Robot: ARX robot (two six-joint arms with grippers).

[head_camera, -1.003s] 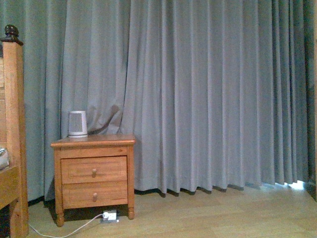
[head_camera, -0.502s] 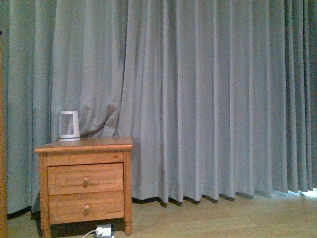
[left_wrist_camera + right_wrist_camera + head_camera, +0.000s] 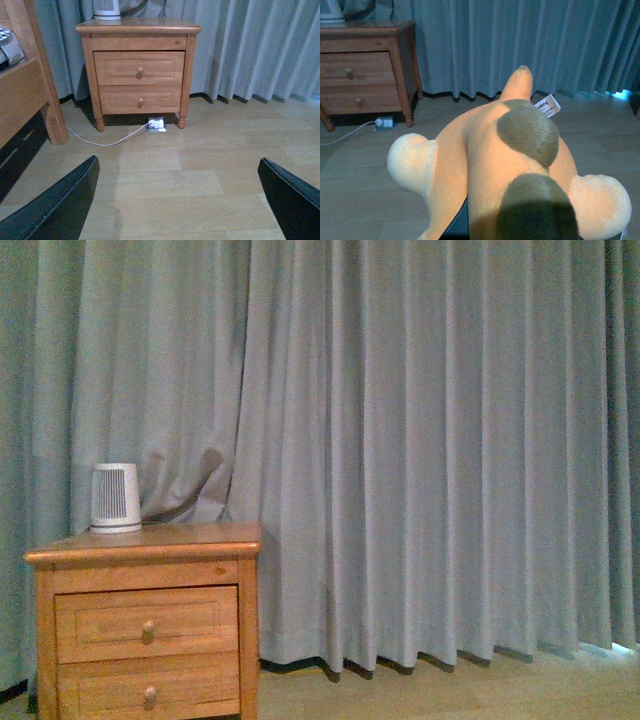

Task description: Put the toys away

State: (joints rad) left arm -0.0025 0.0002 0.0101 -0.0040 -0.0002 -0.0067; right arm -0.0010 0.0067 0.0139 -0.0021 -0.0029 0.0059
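The plush animal (image 3: 485, 150) fills the right wrist view: orange body, brown patches, cream paws and a white tag (image 3: 547, 105). My right gripper (image 3: 470, 227) is shut on it and almost wholly hidden beneath it; only a dark sliver of one finger (image 3: 456, 226) shows. It hangs above the wooden floor. In the left wrist view my left gripper (image 3: 177, 210) is open, its two black fingers (image 3: 60, 205) wide apart over bare floor with nothing between them. Neither arm nor the plush animal shows in the front view.
A wooden two-drawer nightstand (image 3: 150, 620) stands against the grey curtain (image 3: 420, 440), with a small white device (image 3: 115, 498) on top. A power strip (image 3: 156, 123) and white cable lie under it. A wooden bed frame (image 3: 30, 85) stands beside it.
In the front view the nightstand has slid left and lower and looks larger. The bedpost has left the view, and less floor shows.
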